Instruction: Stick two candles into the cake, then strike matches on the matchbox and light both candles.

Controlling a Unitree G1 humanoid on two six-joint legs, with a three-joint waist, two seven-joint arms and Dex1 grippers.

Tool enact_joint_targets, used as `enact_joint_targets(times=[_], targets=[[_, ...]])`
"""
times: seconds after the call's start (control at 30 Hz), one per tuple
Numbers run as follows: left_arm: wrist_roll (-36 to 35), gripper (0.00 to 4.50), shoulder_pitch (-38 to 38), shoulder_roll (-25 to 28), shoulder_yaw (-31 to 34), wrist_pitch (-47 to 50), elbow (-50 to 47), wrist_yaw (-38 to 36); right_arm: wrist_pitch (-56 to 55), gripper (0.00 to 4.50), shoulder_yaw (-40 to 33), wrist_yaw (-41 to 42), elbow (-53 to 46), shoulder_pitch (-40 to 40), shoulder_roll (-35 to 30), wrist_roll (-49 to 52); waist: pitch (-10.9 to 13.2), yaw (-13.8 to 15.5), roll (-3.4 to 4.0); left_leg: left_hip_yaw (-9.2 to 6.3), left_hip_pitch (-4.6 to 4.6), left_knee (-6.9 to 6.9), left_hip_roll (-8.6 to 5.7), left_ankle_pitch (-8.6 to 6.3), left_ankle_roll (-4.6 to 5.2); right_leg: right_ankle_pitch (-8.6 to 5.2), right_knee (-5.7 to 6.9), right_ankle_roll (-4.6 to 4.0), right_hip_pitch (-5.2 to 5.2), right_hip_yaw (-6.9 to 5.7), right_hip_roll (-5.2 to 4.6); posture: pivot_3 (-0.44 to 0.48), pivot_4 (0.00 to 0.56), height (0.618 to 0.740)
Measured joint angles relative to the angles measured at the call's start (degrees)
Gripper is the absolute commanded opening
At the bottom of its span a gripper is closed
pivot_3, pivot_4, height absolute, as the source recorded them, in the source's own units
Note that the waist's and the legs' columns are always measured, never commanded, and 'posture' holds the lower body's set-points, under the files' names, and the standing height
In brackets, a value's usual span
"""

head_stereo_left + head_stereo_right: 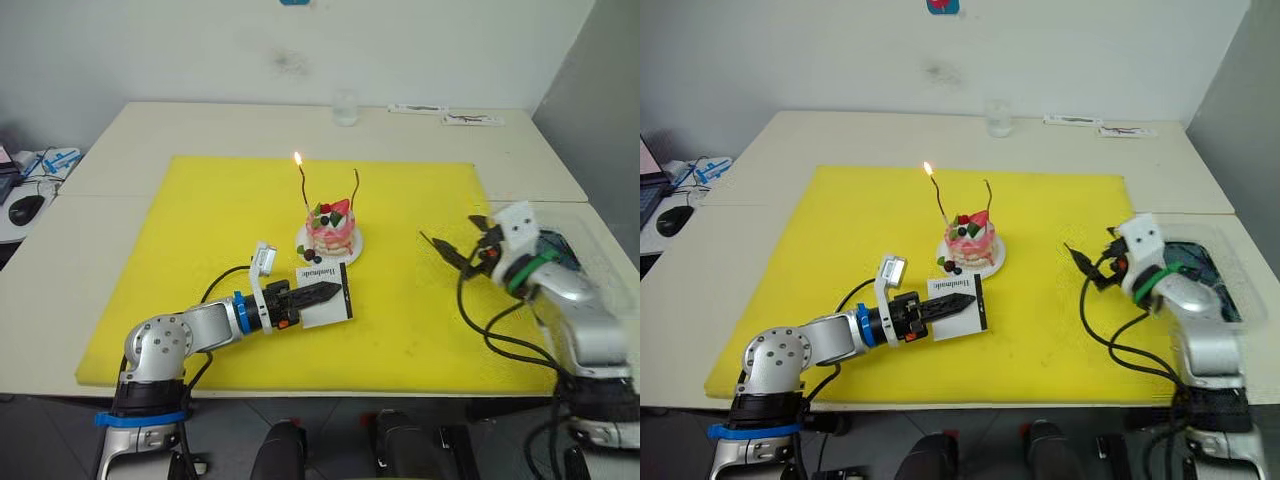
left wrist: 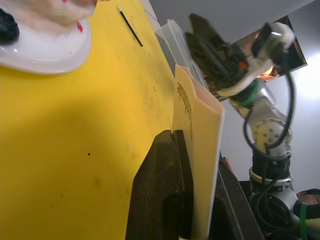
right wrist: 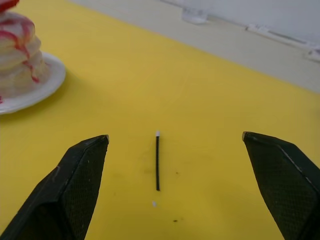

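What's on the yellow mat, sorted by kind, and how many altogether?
Candles: 2, one lit, one unlit
Cake: 1
Plate: 1
Matchbox: 1, in the left pincer
Match: 1, before the open right pincer
Total: 6

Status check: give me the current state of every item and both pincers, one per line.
Left candle: stuck in the cake, lit.
Right candle: stuck in the cake, unlit.
Cake: on its plate, upright.
Matchbox: held on edge.
Match: lying on the yellow mat, unstruck.
Left pincer: shut on the matchbox.
Right pincer: open, short of the match.
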Motion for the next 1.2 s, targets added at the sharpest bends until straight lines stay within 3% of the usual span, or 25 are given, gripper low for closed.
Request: enact_joint_targets(times=[0.23,0.53,0.63,1.0,1.2], targets=[[-0.50,0.00,0.12,-0.01,0.12,0.29,-0.55,1.14,-1.82,4.49,2.19,-3.99,10.82,-6.78,3.89,-2.28,0.01,0.02,0.01,-0.02,-0.02,-0.01,0.00,0.00,0.00,0.03,-0.01,0.06,-0.01,-0.02,0.00,0.000,0.150,0.740],[-1.19,0.00,0.65,0.00,0.43,0.42,-0.86,2.18,-4.19,4.49,2.66,-7.53,18.01,-9.24,5.74,-4.97,0.01,-0.04,0.02,-0.02,0.00,0.00,0.00,0.00,0.00,0.05,0.01,0.08,0.00,-0.01,0.00,0.000,0.150,0.740],[-1.21,0.00,0.79,0.00,1.02,0.42,-1.22,2.30,-4.14,3.91,2.70,-7.80,18.13,-9.38,6.30,-5.29,0.01,-0.09,0.02,-0.02,0.00,0.00,0.00,0.00,0.00,0.05,0.01,0.09,0.00,-0.01,0.00,0.000,0.150,0.740],[-1.23,0.00,1.07,0.00,1.26,0.42,-1.35,3.20,0.33,0.08,4.92,-8.65,15.97,-9.58,7.29,-5.33,0.01,-0.07,0.02,-0.03,0.01,0.10,0.00,0.00,0.00,0.04,0.00,0.05,0.06,-0.01,0.00,0.000,0.150,0.740],[-1.23,0.00,1.17,-0.27,1.26,0.40,-1.41,3.27,2.20,0.03,4.91,-8.85,13.68,-8.88,7.28,-5.30,0.01,-0.06,0.02,-0.04,0.00,0.07,0.00,0.00,0.00,0.07,0.00,0.10,0.05,-0.01,0.00,0.000,0.150,0.740]])
